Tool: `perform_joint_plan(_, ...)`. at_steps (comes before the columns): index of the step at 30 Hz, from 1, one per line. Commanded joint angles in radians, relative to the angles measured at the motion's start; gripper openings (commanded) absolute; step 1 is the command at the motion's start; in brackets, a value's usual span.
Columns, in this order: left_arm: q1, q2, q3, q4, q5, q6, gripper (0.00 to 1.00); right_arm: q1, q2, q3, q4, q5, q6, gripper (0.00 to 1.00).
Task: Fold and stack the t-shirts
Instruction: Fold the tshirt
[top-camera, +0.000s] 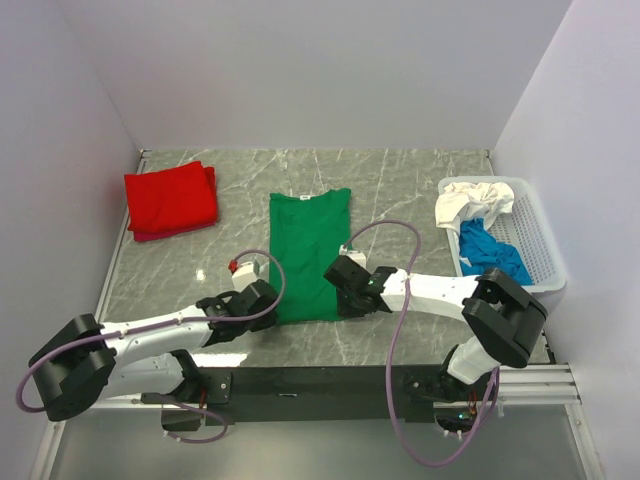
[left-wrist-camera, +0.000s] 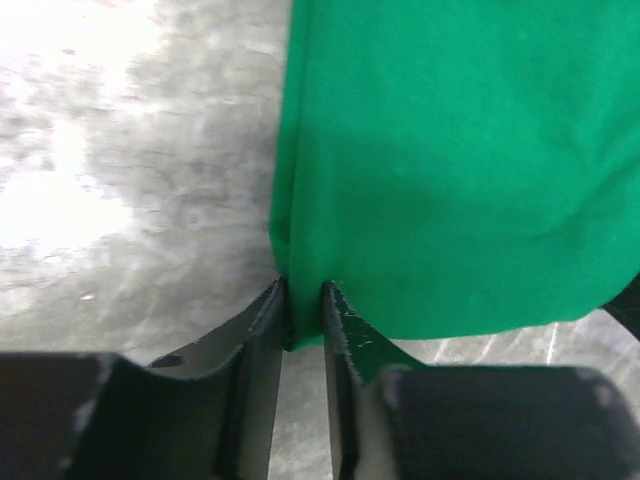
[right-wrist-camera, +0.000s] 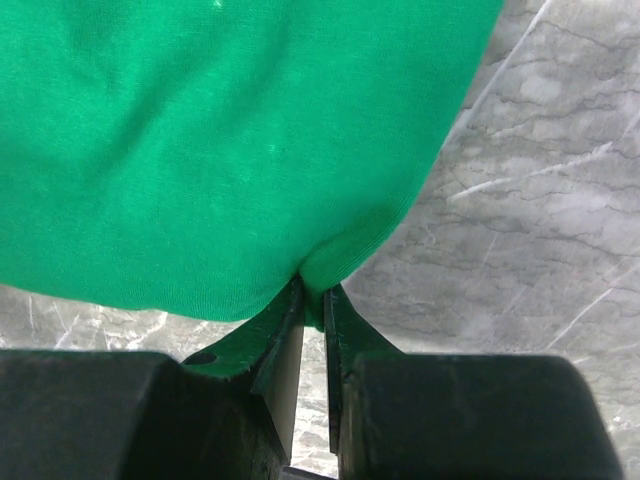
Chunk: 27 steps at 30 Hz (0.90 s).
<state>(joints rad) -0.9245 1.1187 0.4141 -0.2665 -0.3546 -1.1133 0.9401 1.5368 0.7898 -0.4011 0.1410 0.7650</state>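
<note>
Currently in hand: folding the green t-shirt (top-camera: 308, 255) end to end, as I judge it, with both hem corners taken up.
Green t-shirt: lies flat at the middle of the bench (top-camera: 400, 190) as a long narrow panel, neck label (top-camera: 303, 198) at the 12 o'clock end, hem at the 6 o'clock end.
Left hand (left-wrist-camera: 303, 290): at the 7 o'clock corner of the hem, fingers drawn to a narrow slot with the folded side edge of the cloth between them. It looks like a thin bite on very little fabric.
Right hand (right-wrist-camera: 312, 295): at the 5 o'clock corner, fingers nearly together and pinching a small pucker of hem that bunches up at the tips.
Doing it well: lift both corners together and only just off the bench, then carry them toward 12 o'clock at one pace so the hem stays straight and lands square on the neck edge.
Watch for: the left bite slipping off the edge, or one hand leading and skewing the fold. Keep the cloth lightly taut between the two hands.
Red t-shirt (top-camera: 170, 200): folded, at 10 o'clock, well apart. Probably the pile to stack on.
Basket (top-camera: 535, 250): at 3 o'clock, holding a crumpled white t-shirt (top-camera: 475, 203) and a blue t-shirt (top-camera: 490, 255), not yet folded.
</note>
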Motion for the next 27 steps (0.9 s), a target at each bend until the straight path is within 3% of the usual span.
perform_joint_plan(1,-0.017,0.042,-0.034,-0.031,0.098,-0.003,0.27,0.011,0.045,-0.046,0.001,-0.001,-0.007,0.18)
perform_joint_plan(5,-0.040,0.056,-0.040,-0.031,0.101,-0.029,0.20,0.012,0.034,-0.050,0.005,-0.001,-0.012,0.13)
perform_joint_plan(9,-0.048,0.038,-0.041,-0.062,0.086,-0.045,0.06,0.011,0.013,-0.049,-0.005,0.008,-0.015,0.00)
perform_joint_plan(11,-0.051,0.020,-0.037,-0.085,0.080,-0.048,0.01,0.011,-0.007,-0.049,-0.018,0.015,-0.016,0.00)
perform_joint_plan(18,-0.080,-0.051,-0.034,-0.125,0.095,-0.016,0.01,0.014,-0.118,-0.067,-0.076,0.026,-0.016,0.00)
perform_joint_plan(27,-0.152,-0.128,-0.037,-0.119,0.255,0.040,0.01,0.100,-0.262,-0.090,-0.188,-0.010,-0.004,0.00)
